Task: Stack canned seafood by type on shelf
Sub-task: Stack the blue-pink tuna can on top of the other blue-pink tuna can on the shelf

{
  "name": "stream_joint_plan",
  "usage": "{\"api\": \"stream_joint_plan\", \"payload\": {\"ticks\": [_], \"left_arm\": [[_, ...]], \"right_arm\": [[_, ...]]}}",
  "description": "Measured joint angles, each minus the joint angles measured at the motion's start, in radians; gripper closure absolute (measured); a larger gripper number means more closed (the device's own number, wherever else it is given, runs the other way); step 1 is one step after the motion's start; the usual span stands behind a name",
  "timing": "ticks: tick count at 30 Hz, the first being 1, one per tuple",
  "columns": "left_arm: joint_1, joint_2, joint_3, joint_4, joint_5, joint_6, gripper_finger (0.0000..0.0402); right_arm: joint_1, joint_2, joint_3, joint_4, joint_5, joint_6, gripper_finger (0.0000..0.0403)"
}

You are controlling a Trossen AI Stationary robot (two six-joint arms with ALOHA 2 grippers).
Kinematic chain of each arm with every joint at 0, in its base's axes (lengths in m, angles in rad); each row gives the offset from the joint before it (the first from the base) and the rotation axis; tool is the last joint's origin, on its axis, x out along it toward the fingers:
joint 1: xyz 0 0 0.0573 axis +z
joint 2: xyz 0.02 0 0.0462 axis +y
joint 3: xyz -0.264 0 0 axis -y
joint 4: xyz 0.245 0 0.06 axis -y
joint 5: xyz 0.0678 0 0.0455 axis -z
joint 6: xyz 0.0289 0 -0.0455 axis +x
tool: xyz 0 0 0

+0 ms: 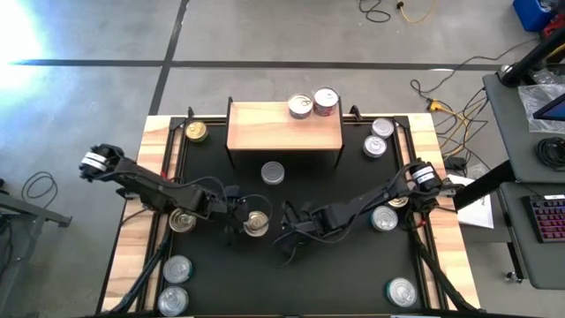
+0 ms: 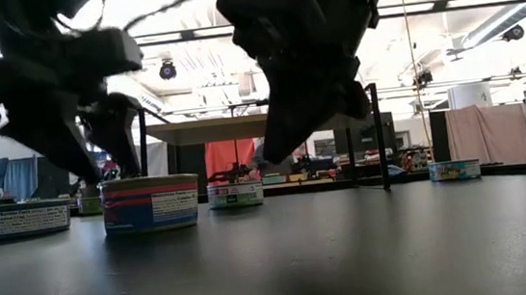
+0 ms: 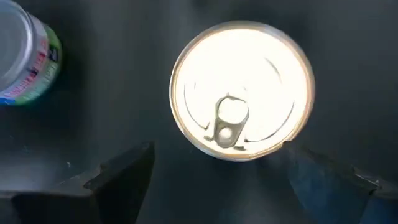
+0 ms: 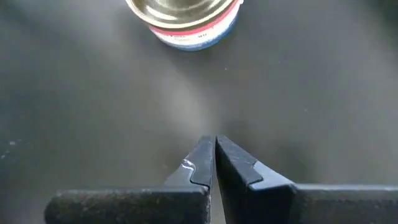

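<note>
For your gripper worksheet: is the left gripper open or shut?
Open: the left gripper has its fingers spread either side of the gold-lidded round tin.

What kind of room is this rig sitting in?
Probably a lab or workshop. The bare concrete floor has loose cables on it, a desk with a keyboard stands beside the table, and open ceiling lights hang overhead.
</note>
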State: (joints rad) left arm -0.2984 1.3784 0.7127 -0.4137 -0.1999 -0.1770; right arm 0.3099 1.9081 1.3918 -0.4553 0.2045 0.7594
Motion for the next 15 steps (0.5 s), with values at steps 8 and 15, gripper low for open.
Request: {"api": "stream_joint_plan", "payload": {"ticks": [8, 15], "left_arm": [[0.01, 0.063, -0.065, 0.123, 0.107, -0.022, 0.0065], [-0.049, 0.125, -0.047, 0.292, 0.157, -0.103, 0.0065]], "right_arm": [[0.016, 0.029, -0.001, 0.005, -0.03, 0.05, 0.0394], [0.027, 0.032, -0.001, 0.018, -0.032, 0.053, 0.0394]]}}
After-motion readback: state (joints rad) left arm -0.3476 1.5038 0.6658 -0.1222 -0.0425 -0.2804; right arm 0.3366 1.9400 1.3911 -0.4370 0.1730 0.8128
